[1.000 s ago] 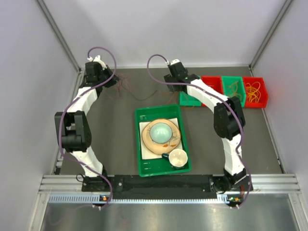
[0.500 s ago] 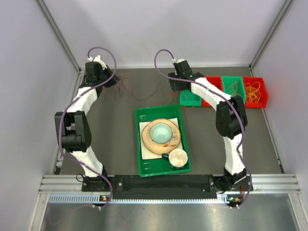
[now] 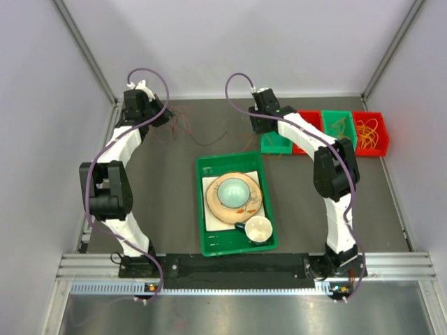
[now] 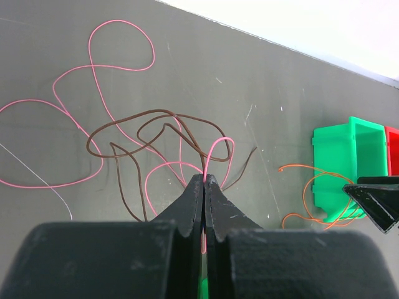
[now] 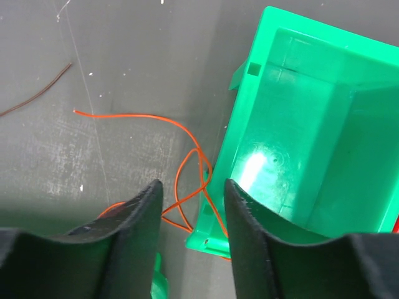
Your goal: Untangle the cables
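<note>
One pink cable (image 4: 221,138) loops forward from the clamped left gripper (image 4: 204,180).

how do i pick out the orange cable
At the table's far right stands a row of bins. Beside the leftmost green bin, the orange cable loops on the table. The pink cable and brown cable lie tangled farther left; this one is orange and alone.
</note>
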